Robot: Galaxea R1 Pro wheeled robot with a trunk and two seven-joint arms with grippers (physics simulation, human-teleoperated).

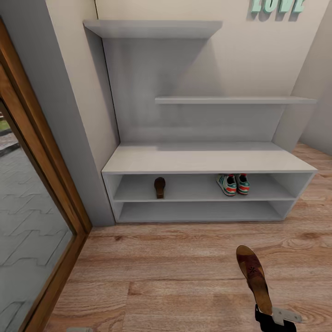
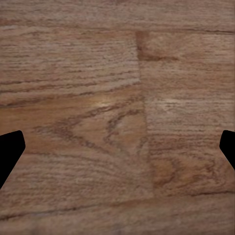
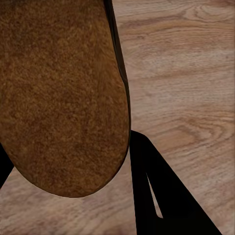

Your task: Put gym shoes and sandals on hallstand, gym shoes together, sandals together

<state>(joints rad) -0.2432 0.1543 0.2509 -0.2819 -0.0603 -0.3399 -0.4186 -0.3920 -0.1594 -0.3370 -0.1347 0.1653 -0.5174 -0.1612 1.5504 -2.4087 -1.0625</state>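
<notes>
The pale grey hallstand (image 1: 203, 159) stands against the wall ahead. On its upper open tier, the two gym shoes (image 1: 233, 184) sit side by side at the right, and one dark brown sandal (image 1: 159, 187) lies at the left. The other sandal (image 1: 252, 275) is held above the corridor floor (image 1: 175, 267) at the lower right, with my right gripper (image 1: 273, 318) shut on its heel end. In the right wrist view its tan-brown surface (image 3: 63, 98) looms large beside a black finger (image 3: 161, 196). My left gripper (image 2: 117, 152) hangs open over bare planks (image 2: 98, 73), nothing between its fingers.
A wood-framed glass door (image 1: 32, 221) runs along the left side. Staggered wall shelves (image 1: 230, 99) rise above the bench top. The lower tier (image 1: 198, 211) holds nothing. Teal letters (image 1: 276, 5) hang on the wall. Open floor lies between me and the rack.
</notes>
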